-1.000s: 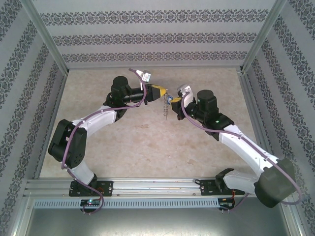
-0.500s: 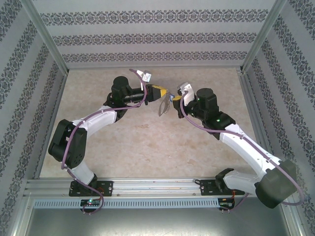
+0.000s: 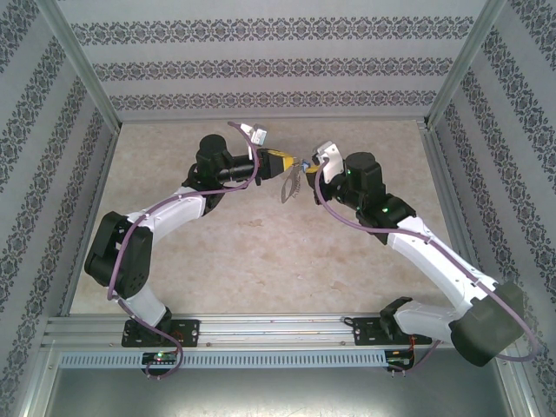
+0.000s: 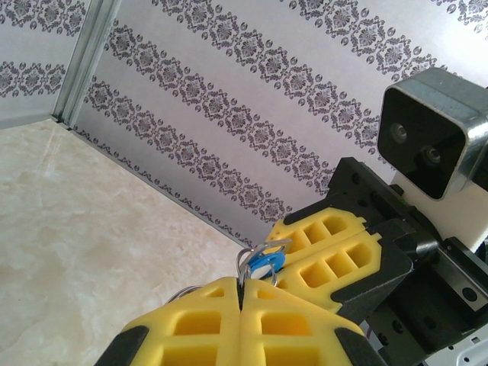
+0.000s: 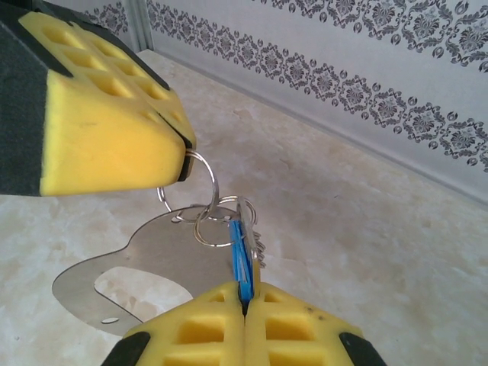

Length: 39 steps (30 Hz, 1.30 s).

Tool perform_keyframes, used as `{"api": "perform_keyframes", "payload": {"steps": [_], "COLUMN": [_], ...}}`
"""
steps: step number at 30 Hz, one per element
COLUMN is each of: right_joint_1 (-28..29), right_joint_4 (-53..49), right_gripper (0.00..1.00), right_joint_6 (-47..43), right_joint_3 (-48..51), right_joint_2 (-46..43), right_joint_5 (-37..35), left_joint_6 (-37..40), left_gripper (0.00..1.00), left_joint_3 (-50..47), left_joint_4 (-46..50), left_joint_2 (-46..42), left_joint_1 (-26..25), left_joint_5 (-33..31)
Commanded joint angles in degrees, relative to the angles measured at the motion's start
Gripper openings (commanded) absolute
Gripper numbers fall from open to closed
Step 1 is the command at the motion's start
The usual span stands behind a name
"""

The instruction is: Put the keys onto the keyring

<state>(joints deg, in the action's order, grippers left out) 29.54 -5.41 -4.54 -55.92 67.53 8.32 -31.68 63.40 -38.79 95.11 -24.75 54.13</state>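
Observation:
My left gripper (image 4: 242,287) is shut on a thin silver split ring of the keyring (image 5: 149,258), a flat grey metal loop that hangs below it on small linked rings. In the top view the keyring (image 3: 289,189) dangles above mid-table between the two grippers. My right gripper (image 5: 245,290) is shut on the keys (image 5: 242,255), with the blue tag and small silver key edge-on between its yellow pads. The key's ring overlaps the keyring's rings. From the left wrist, the blue tag (image 4: 265,264) sits just past my fingertips, touching the right gripper's fingers (image 4: 335,255). The grippers nearly meet tip to tip (image 3: 295,172).
The beige marbled tabletop (image 3: 261,261) lies below both arms. Patterned walls (image 3: 278,69) enclose the back and sides, with aluminium posts at the corners. An aluminium rail (image 3: 261,330) carrying both arm bases runs along the near edge.
My right gripper has risen a little and turned slightly. The hanging keyring has swung from straight down to a tilted, broader pose.

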Motion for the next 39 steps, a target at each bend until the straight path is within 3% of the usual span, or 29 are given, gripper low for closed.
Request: {"api": "perform_keyframes", "payload": {"steps": [1,11,22,31,39], "right_joint_1": [1.36,3.24,0.75,-0.62,1.53], "right_joint_4": [0.03,-0.83,-1.79,-1.37,-1.17], "right_gripper": [0.00,0.00,0.00,0.00,0.00], "right_joint_6": [-0.91,-2.01,-2.50,-1.55,-1.15], "right_joint_3": [-2.82,-5.19,-4.99,-6.16,-8.09], "right_joint_2": [1.22,4.13,1.29,0.95,4.02], "right_joint_5": [-0.96,-2.27,-4.80,-2.30,-0.23], "left_joint_6": [1.28,1.18,1.38,1.21,0.92], "left_gripper": [0.00,0.00,0.00,0.00,0.00], "left_joint_3": [1.20,1.19,0.96,0.86,1.16], "left_joint_4": [-0.48,-0.52,-0.54,-0.85,-1.03], "left_joint_2": [-2.13,-2.21,-2.29,-2.29,-2.12], "left_joint_1": [-0.12,-0.13,-0.14,-0.12,-0.12], "left_joint_5": [-0.03,-0.15,0.00,-0.01,-0.04]}}
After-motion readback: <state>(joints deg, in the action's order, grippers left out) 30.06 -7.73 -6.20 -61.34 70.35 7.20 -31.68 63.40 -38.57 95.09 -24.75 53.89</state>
